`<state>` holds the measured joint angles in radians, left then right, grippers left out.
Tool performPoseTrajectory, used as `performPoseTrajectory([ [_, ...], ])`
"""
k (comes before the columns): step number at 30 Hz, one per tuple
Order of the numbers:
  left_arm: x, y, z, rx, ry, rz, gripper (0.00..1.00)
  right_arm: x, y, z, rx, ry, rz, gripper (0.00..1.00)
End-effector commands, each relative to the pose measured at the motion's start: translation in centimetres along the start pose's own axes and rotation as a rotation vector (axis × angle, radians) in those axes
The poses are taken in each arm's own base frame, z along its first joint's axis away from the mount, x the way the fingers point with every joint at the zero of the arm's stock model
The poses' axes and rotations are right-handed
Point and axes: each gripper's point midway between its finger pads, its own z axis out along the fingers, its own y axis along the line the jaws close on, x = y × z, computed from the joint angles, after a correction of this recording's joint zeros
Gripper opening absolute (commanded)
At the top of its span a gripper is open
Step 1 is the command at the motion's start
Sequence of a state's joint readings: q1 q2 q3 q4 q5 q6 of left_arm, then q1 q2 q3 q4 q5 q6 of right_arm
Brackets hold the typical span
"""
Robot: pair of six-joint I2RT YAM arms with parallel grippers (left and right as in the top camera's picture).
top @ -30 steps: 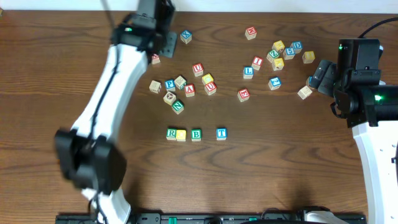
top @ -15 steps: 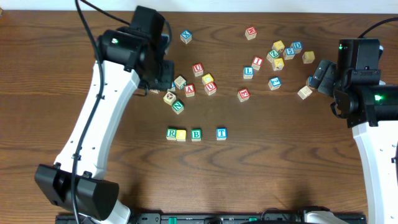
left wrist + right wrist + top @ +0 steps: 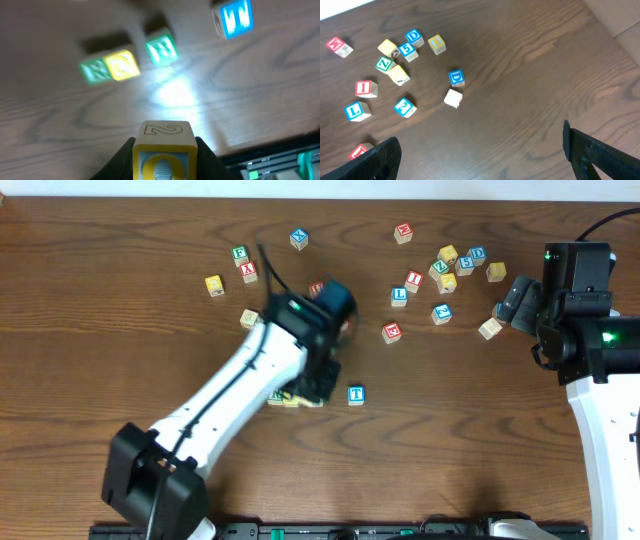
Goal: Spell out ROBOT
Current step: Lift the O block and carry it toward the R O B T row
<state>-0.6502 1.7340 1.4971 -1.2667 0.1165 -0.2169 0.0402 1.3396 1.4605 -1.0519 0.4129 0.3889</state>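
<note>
One yellow O cube sits clamped in your left pincer near the B cube; your right pincer gapes empty.

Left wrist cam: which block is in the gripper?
The block with the 2 on top and a yellow-rimmed front, pinched in the left gripper. The other four lie on the table beyond.

table: dark wood grain | far edge: white strip | light: glare on wood
</note>
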Motion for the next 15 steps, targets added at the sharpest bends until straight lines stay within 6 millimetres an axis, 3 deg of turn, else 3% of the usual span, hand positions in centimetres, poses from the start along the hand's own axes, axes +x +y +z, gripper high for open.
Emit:
performPoseTrajectory([
  [1,0.8,-0.8,1.1,-0.020,0.018,-0.021,0.08,-0.6,-0.3,-0.4,0.009,-0.020,0.001,0.99],
  [8,0.6,-0.1,0.1,-0.141,-0.065,-0.079,0.08,-0.6,-0.3,-0.4,0.009,-0.020,0.001,0.99],
  [15,1.8,2.0,-4.3,-0.206,-0.302,-0.133,0.08,-0.6,-0.3,-0.4,0.009,-0.020,0.001,0.99],
])
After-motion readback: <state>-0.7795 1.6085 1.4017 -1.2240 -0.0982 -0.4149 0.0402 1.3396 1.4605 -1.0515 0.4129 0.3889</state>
